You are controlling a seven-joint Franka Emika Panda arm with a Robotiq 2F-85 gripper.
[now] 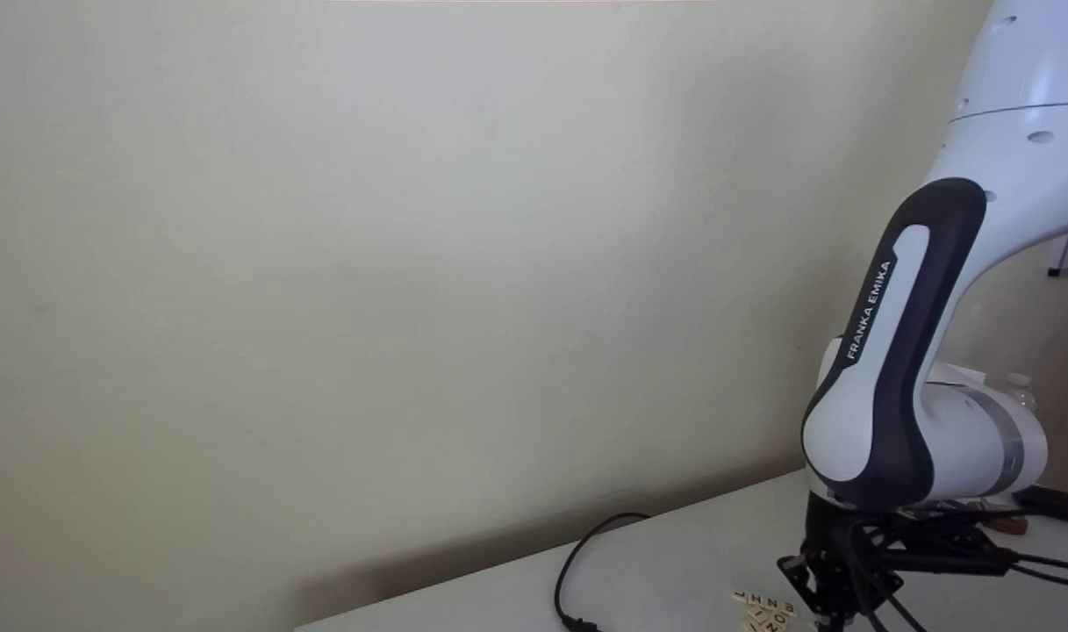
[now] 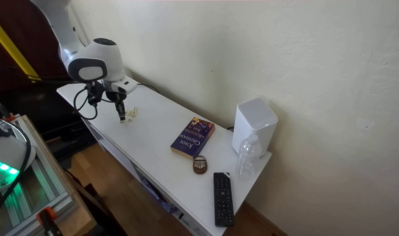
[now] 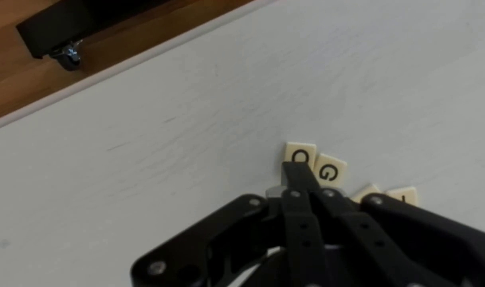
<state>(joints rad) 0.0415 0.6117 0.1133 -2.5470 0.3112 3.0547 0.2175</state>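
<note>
Pale wall [image 1: 367,263] rises behind a white table [image 2: 147,131], where the Franka arm [image 2: 109,60] that I run from a distance reaches down over a small spread of cream letter tiles [image 2: 134,112], seen in both exterior views. My gripper [image 3: 300,171] points at the table, its jaws fully together; I see nothing pinched between them. Directly past the fingertips [image 3: 296,175], in the wrist view, lies a round-lettered tile [image 3: 300,148], its near part hidden behind the black tips; whether they press on it or hang just above, I cannot tell. Just beside it, toward the right of that view, sits another tile marked G [image 3: 330,171], turned at a slight angle to its neighbour, the two almost or barely touching. Both look nearly square and offer no clear long axis, so direction is what counts for my one arm: round letter straight ahead of the closed tips, G at their flank, further tiles [image 3: 403,194] beyond the G, partly covered by the gripper's linkage. Elsewhere on the table, in an exterior view, a John Grisham paperback [image 2: 192,137] lies well apart from the tiles, with a thumb piano [image 2: 200,165] just beside its corner. Toward the end away from the arm are a black remote [image 2: 223,200], a clear plastic bottle [image 2: 248,157] and a white box-shaped device [image 2: 255,118], the last two standing upright. A black cable [image 1: 577,623] curls over the table on the wall side.
</note>
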